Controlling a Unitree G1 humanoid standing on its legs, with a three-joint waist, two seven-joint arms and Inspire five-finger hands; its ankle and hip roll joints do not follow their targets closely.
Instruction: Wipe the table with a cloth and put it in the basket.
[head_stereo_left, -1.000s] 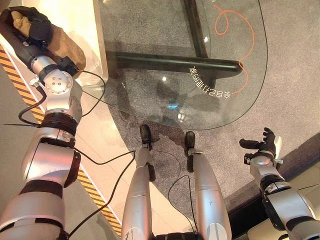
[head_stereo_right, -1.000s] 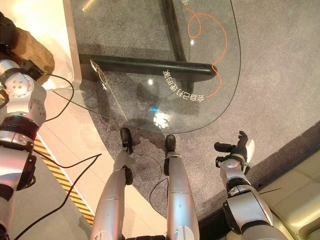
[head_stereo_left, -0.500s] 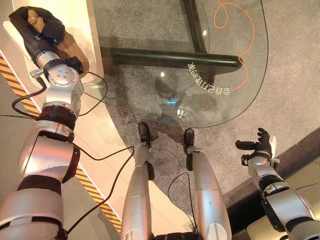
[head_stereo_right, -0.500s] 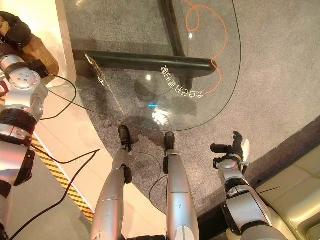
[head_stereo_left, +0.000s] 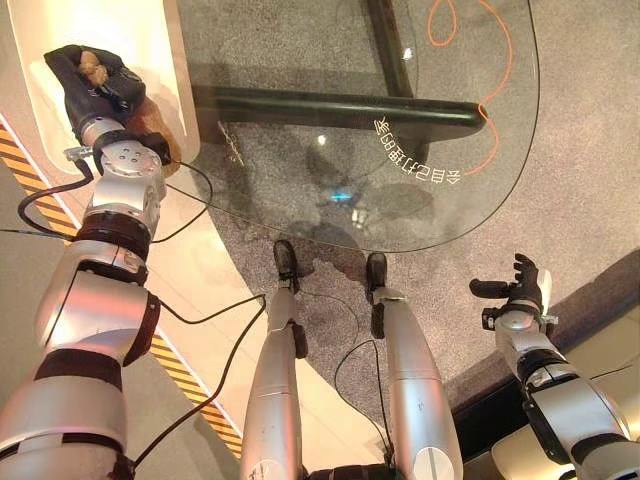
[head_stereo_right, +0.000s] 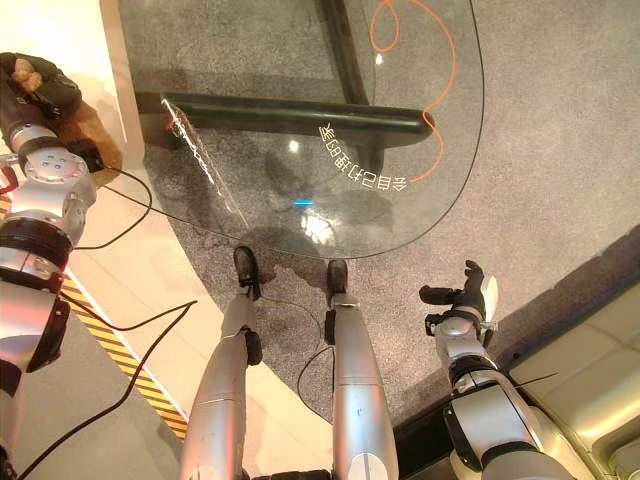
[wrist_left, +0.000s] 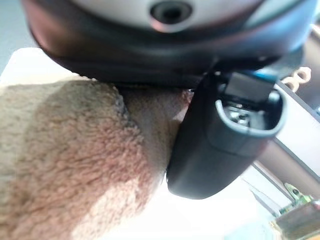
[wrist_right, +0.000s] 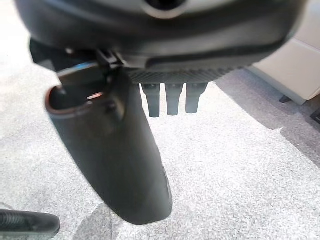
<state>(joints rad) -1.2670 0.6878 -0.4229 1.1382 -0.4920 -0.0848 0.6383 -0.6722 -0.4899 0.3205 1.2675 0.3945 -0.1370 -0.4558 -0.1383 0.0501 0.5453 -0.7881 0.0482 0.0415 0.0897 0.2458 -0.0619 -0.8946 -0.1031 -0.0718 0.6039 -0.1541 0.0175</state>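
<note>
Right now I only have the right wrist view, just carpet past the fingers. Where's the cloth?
Observer: The brown cloth is bunched in the left hand.
Operator: Is it on the glass?
Observer: No, it is over the cream ledge to the left of the glass table.
Operator: And my right hand?
Observer: The right hand is open above the carpet, nearer the robot than the table's right end.

head stereo pair downward, wrist cameras close
</note>
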